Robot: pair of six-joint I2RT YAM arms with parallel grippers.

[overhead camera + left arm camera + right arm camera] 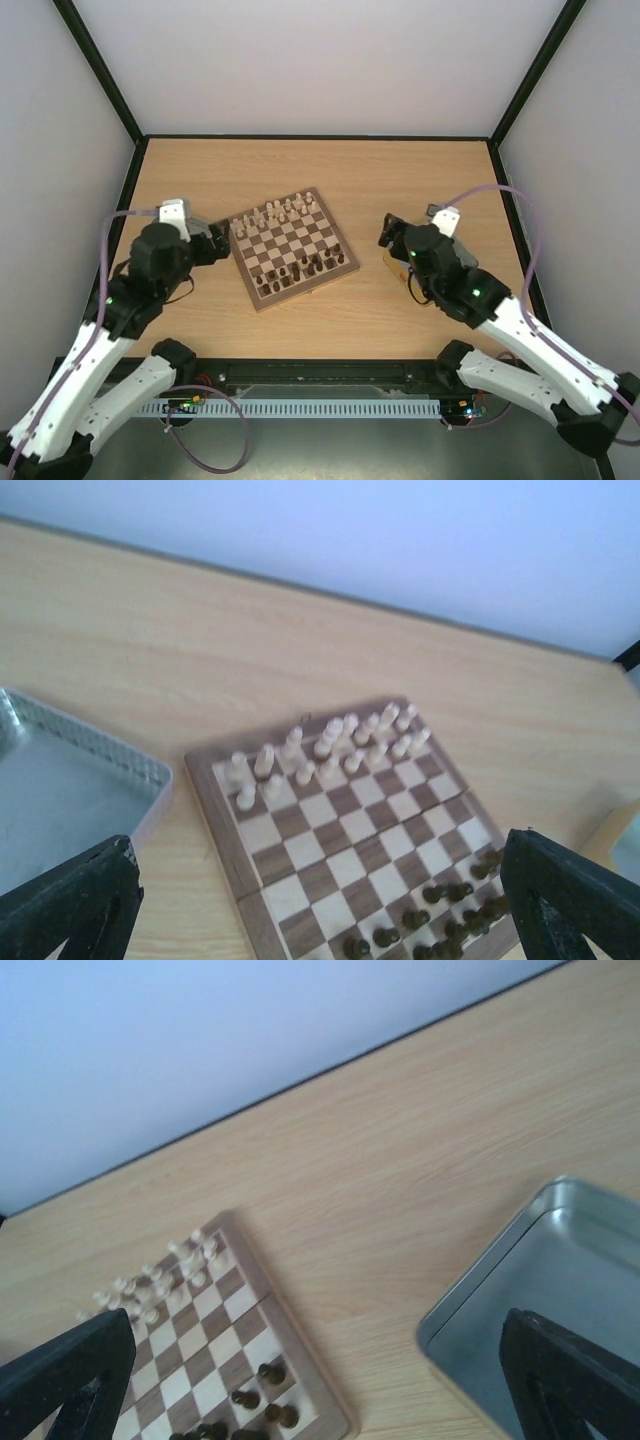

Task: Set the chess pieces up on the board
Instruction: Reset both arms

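The board (292,247) lies at a slant in the middle of the surface (420,170). The cream pieces (280,212) stand in two rows along its far edge and the dark pieces (300,270) in two rows along its near edge, with the squares between them bare. The left hand (218,243) hangs just off the board's left side and the right hand (393,236) stands apart to its right. In each wrist view the jaws are spread wide with nothing between them, so neither hand holds a piece. The part of the left tray (95,742) that shows is bare, and so is the visible part of the right tray (560,1280). The rest of each tray is out of view. From this the placing looks finished or very nearly so, and this moment reads as a release rather than a fetch. The pieces are too small to count or tell apart by kind, so the next move calls for a check. Each tray and the surface should be searched for a straggler and any crooked or off-centre piece set straight. If there is none, the arms should draw back without brushing the rows.
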